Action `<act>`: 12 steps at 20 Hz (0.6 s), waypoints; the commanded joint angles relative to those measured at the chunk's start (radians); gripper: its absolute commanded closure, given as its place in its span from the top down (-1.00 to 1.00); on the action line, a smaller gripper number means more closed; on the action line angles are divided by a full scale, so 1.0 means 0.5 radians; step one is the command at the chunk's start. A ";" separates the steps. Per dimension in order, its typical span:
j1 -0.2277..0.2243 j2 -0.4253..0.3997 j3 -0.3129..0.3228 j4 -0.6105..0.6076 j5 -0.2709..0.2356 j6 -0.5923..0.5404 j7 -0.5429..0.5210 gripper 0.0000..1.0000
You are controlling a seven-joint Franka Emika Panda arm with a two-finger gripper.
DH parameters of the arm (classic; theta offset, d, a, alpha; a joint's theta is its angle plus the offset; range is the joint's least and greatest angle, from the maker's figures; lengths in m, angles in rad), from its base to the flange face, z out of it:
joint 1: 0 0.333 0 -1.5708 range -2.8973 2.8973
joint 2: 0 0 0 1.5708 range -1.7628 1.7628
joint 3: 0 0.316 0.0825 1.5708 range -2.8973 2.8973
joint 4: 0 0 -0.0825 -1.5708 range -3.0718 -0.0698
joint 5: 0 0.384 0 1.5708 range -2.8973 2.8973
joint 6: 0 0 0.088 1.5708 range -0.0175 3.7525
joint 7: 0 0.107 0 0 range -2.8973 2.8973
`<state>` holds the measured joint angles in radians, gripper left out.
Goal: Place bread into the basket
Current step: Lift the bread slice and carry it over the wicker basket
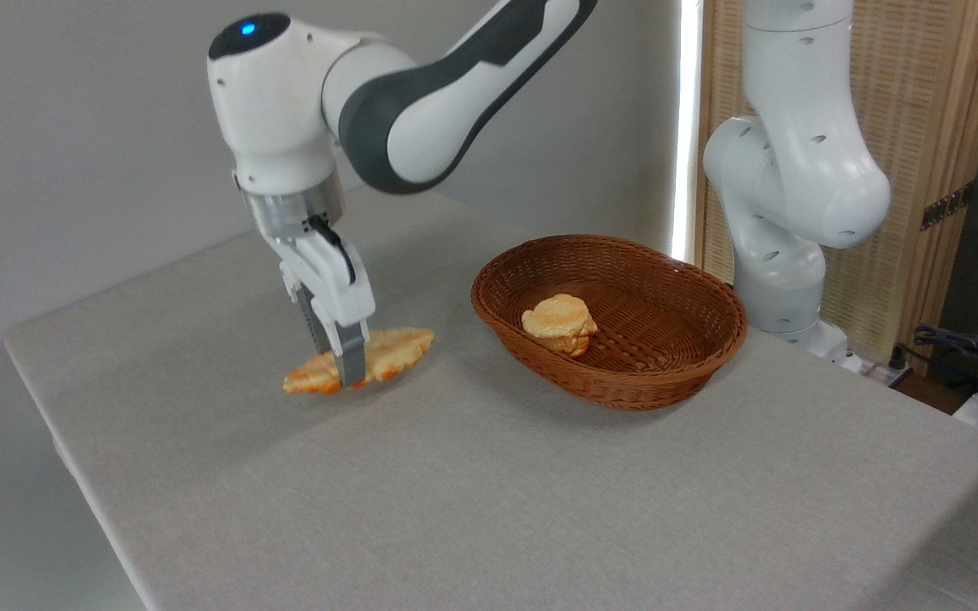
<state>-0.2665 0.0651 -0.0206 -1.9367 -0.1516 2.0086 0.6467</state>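
Golden bread [387, 355] sits pinched in the gripper [343, 373], fingers closed across its width near the left-of-middle, clear of the grey table [489, 509]. Long axis runs roughly left-right, right tip slightly higher. Basket [710, 356] lies to the right, well apart, a small bun [559, 321] in its left half. Judgement: carry rightward over the near rim, drop in the free right half.
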 commanded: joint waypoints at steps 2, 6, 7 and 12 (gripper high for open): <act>-0.004 -0.225 0.020 0.002 0.000 -0.188 -0.023 0.04; 0.002 -0.400 0.035 -0.017 0.000 -0.406 -0.023 0.04; 0.002 -0.434 0.035 -0.032 0.003 -0.473 -0.017 0.05; 0.002 -0.685 0.038 -0.289 0.009 -0.624 -0.005 0.12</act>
<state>-0.2632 -0.1808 -0.0078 -1.9762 -0.1517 1.7264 0.6466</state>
